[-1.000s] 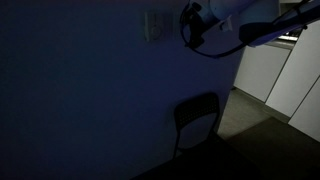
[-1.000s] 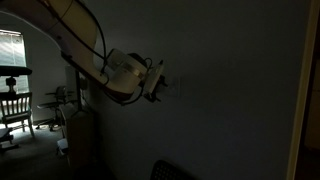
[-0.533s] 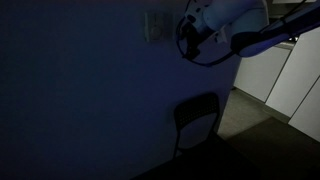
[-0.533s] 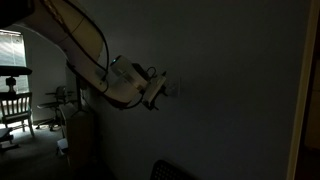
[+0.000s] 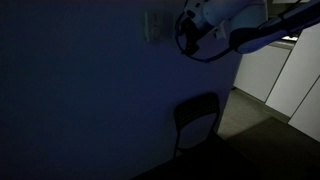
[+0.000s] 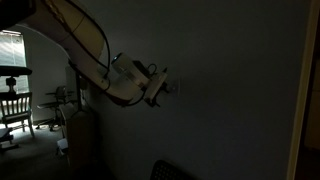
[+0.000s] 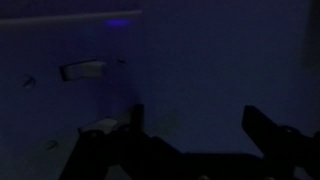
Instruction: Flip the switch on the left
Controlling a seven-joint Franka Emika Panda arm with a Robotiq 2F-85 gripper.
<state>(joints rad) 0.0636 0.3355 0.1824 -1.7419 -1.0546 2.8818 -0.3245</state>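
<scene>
In the wrist view, the gripper (image 7: 193,114) shows as two dark fingers (image 7: 135,128) spread wide, with nothing between them. Lighting is very low in all views.

Ahead of the fingertips is a bare wall (image 7: 210,50). Two pale bars, the upper bar (image 7: 83,71) and the lower bar (image 7: 100,126), sit on the wall outside the finger gap, past the finger at the left of the picture. Whether these are the switch levers cannot be told. A blue glow (image 7: 118,22) lies on the wall above the fingers.

In both exterior views the gripper (image 5: 187,30) (image 6: 160,88) is just beside the switch plate (image 5: 155,27) (image 6: 172,87); contact cannot be determined.

Below the fingers, against the wall, stands a dark chair (image 5: 197,120). Far behind the arm are a window (image 6: 10,48) and a wooden chair (image 6: 12,105).
</scene>
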